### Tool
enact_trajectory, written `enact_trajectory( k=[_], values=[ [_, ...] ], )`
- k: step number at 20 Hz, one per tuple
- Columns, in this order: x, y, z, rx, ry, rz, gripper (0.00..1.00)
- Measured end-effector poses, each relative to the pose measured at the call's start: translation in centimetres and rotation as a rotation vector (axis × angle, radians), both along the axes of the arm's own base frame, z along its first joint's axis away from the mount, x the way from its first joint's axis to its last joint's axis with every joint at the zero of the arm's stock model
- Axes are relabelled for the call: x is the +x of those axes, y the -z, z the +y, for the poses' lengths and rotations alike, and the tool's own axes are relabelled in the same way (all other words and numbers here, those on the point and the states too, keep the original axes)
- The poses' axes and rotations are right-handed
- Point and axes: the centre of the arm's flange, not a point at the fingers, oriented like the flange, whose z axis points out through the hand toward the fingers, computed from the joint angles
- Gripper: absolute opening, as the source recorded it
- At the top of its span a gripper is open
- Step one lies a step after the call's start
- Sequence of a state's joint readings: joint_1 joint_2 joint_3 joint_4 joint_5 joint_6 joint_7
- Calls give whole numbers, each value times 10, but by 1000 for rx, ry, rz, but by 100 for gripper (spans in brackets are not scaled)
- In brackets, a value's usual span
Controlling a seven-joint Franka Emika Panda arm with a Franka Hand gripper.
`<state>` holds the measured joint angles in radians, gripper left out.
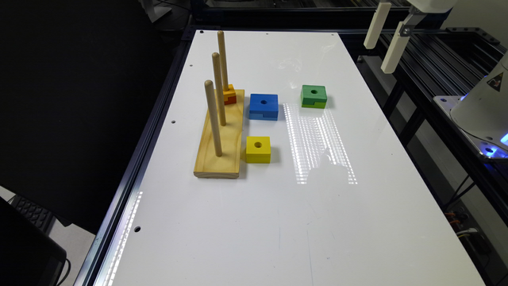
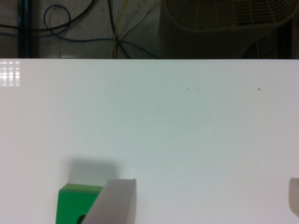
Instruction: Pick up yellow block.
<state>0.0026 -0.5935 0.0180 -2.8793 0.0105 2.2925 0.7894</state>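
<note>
Well away from the wide-spread fingers (image 2: 120,200), which hang high past the desk (image 1: 278,222) edge, the yellow block (image 1: 258,149) sits just beside the peg base (image 1: 222,147). It looks light, rigid wood; its flat opposite sides offer the best hold.

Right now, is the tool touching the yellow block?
Apart. The exterior view shows the tool up in the air past the table's far corner, while the yellow block sits on the white table beside the wooden peg base.
</note>
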Motion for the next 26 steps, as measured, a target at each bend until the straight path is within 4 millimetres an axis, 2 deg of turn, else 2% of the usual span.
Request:
enact_trajectory(
  k=[19,26],
  values=[
    [3,-5,6,1,-8,-20,100],
    [14,-8,11,2,-12,-39,100]
  ],
)
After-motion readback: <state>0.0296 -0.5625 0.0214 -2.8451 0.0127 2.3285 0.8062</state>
